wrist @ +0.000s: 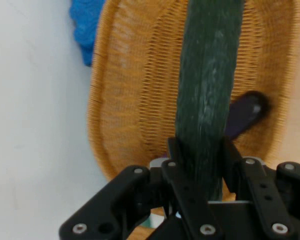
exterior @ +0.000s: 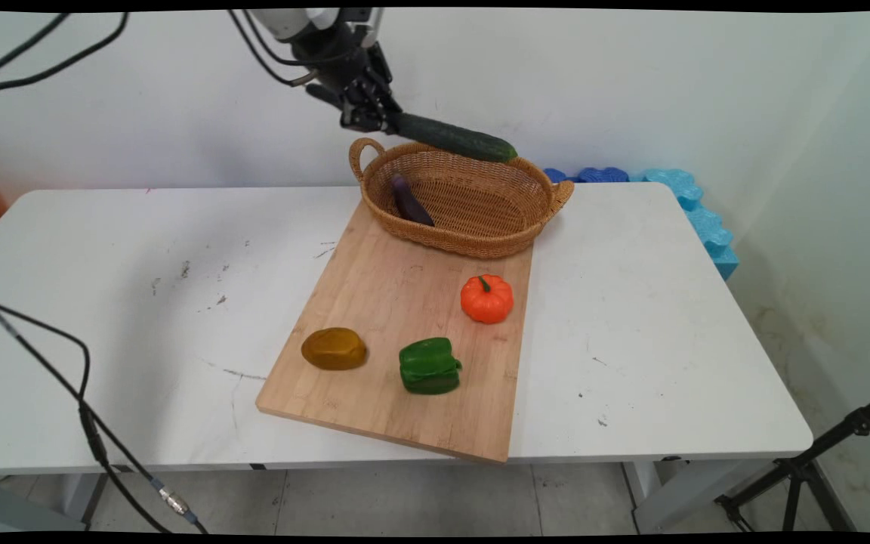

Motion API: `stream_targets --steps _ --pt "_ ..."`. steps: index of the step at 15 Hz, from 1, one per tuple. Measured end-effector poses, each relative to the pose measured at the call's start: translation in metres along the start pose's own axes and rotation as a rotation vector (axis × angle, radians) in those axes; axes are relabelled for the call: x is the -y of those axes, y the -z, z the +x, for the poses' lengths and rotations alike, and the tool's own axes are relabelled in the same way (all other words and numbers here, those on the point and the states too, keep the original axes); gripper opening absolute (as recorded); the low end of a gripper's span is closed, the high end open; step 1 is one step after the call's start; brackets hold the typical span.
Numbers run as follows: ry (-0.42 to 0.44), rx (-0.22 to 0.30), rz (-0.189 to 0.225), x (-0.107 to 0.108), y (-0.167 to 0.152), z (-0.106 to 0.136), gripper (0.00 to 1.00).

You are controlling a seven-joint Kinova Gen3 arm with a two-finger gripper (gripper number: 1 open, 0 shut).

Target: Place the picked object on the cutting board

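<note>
Nearest us the green pepper (exterior: 430, 366) sits on the board (exterior: 374, 302); we note the gripper (exterior: 374, 121) clamping a cucumber (exterior: 456, 137) above the basket (exterior: 480, 204).

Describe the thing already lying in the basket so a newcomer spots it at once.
Find the wicker basket at the wooden board's far end. Inside, against its left wall, lies a small dark purple eggplant. The cucumber above it is green, longer, and held by the gripper.

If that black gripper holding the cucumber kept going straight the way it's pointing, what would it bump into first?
Probably the wicker basket: the gripper and its cucumber aim down into it, near the purple eggplant inside, though depth is unclear.
</note>
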Motion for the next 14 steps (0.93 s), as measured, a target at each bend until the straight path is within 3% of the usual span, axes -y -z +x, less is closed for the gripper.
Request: stream_targets --steps 7,14 --pt "0.062 -0.004 -0.08 -0.047 0.023 -0.01 0.0" --pt "0.101 -0.004 -0.153 -0.088 0.015 -0.015 0.0"
